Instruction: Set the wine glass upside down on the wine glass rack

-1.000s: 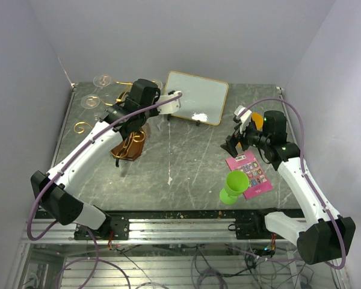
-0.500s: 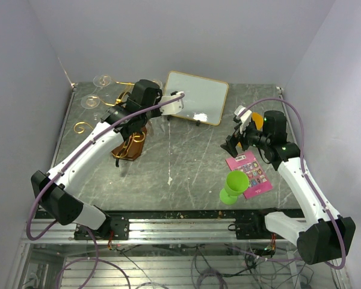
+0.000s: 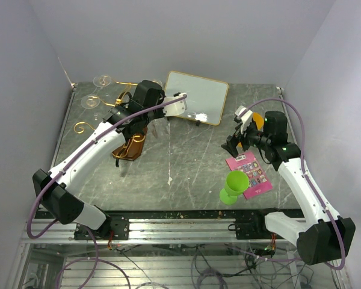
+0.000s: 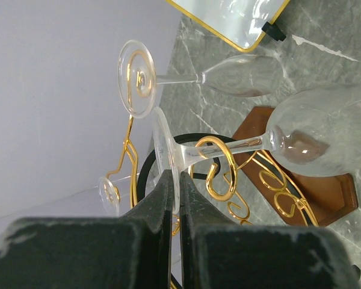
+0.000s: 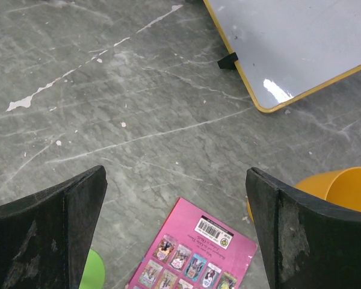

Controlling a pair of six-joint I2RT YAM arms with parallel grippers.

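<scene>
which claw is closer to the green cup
Right. The right claw hangs open just beyond the green cup, near the pink card. The left claw is far off at the wine glass rack, shut on a wine glass.

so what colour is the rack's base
Reddish-brown wood; the rack base shows best in the left wrist view.

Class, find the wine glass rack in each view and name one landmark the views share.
Top external: wine glass rack left of centre.
Left wrist: centre to lower right.
Right wrist: not in it.
Shared landmark: gold-framed white board, upper right in both wrist views.
</scene>
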